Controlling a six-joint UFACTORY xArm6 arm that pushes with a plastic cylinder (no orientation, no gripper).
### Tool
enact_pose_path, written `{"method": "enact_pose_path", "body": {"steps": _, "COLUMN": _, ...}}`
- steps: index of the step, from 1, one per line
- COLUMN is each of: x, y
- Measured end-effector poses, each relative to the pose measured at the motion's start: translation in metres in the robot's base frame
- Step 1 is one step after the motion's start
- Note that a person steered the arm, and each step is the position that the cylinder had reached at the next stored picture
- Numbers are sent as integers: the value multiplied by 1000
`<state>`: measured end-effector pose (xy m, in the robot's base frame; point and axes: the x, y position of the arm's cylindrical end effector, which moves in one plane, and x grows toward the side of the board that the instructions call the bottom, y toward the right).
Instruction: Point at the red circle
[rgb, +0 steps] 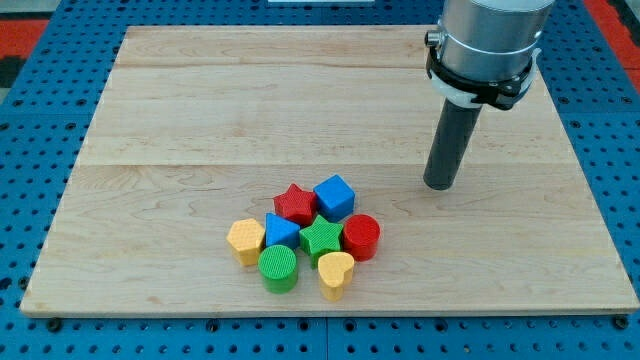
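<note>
My tip (439, 186) rests on the wooden board (200, 120), jawless and holding nothing, well apart from the red cylindrical circle block (361, 237), toward the view's upper right of the block cluster.

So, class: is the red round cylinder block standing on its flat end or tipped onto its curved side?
Standing on end: the red cylinder block shows its flat circular face upward, beside the green star block.
</note>
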<state>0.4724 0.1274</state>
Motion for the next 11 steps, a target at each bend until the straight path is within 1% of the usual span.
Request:
{"method": "enact_pose_path", "body": {"steps": 2, "x": 5, "y": 6}}
{"method": "enact_pose_path", "body": {"steps": 3, "x": 27, "y": 38}}
{"method": "enact_pose_path", "body": {"steps": 4, "x": 80, "y": 48}}
{"method": "enact_pose_path", "body": {"steps": 5, "x": 111, "y": 40}}
{"method": "enact_pose_path", "body": {"steps": 6, "x": 110, "y": 37}}
{"method": "enact_pose_path", "body": {"steps": 7, "x": 108, "y": 50}}
{"method": "enact_pose_path", "body": {"steps": 8, "x": 108, "y": 52}}
{"method": "enact_pose_path", "body": {"steps": 9, "x": 118, "y": 54}}
{"method": "enact_pose_path", "body": {"steps": 10, "x": 129, "y": 28}}
{"method": "enact_pose_path", "body": {"steps": 11, "x": 131, "y": -26}}
